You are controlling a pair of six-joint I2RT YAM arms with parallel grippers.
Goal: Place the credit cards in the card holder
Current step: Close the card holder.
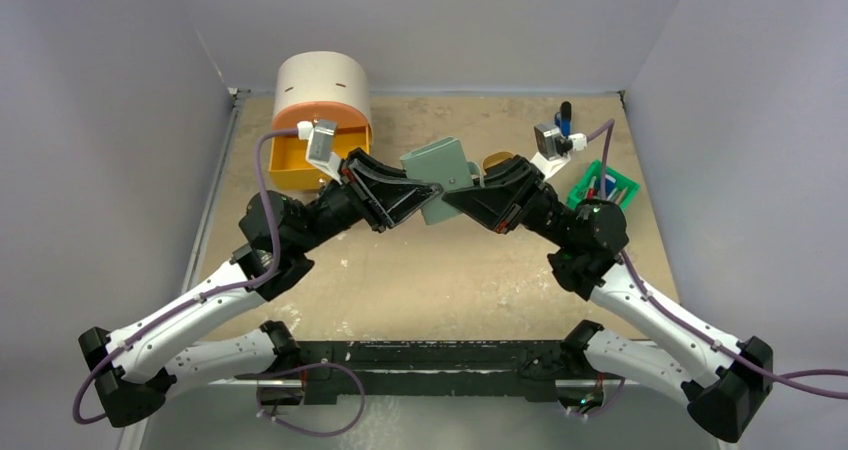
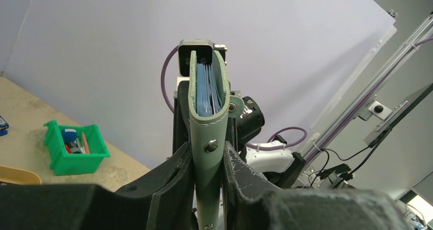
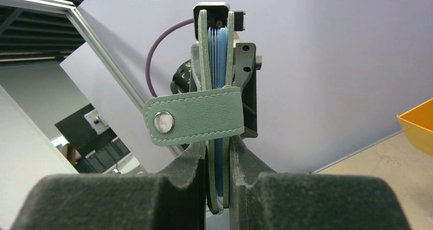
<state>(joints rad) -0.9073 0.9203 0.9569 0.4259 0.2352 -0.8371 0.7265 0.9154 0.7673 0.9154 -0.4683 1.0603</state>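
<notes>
Top external view showed your left claw and right claw both pinching the card holder aloft, 12 o'clock of bench centre; with its snap tab unfastened, uneven pulling could twist it free

No legible text, label, brand or number in any view. Plain stitched surface on card holder, bare metal snap unmarked. Items in green bin too small to read.
</notes>
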